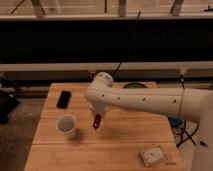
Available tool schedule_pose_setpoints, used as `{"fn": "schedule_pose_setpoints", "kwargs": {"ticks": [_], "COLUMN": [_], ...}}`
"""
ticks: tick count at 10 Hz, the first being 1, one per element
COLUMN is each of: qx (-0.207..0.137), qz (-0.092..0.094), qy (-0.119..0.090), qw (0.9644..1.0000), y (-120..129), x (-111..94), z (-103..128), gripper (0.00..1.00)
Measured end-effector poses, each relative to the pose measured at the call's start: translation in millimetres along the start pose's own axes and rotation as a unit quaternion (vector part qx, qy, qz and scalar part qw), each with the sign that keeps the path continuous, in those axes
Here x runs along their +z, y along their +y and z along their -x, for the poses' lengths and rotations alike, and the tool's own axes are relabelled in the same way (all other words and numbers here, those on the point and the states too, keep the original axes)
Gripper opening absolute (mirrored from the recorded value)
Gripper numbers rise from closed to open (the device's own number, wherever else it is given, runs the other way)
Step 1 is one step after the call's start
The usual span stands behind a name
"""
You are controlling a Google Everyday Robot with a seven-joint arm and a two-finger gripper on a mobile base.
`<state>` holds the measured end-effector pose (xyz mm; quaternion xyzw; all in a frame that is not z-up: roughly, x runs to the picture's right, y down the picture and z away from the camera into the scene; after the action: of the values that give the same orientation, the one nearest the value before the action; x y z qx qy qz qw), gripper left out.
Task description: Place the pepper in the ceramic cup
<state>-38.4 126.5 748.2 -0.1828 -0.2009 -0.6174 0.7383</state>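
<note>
Hand straight down below bent arm, tight on pepper.
</note>
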Motion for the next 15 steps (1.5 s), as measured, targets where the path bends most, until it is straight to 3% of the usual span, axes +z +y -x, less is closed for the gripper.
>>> {"fn": "schedule_pose_setpoints", "kwargs": {"ticks": [4, 7, 15], "qx": [-0.027, -0.058, -0.119], "qz": [-0.023, -0.041, -0.061], "qy": [0.01, 0.0, -0.004], "qw": [0.9993, 0.9975, 0.991], "y": [-33.3, -69.3, -115.6], "x": [-18.5, -23.0, -36.9], "z": [-5.5, 9.5, 23.5], "gripper": [0.0, 0.0, 0.0]}}
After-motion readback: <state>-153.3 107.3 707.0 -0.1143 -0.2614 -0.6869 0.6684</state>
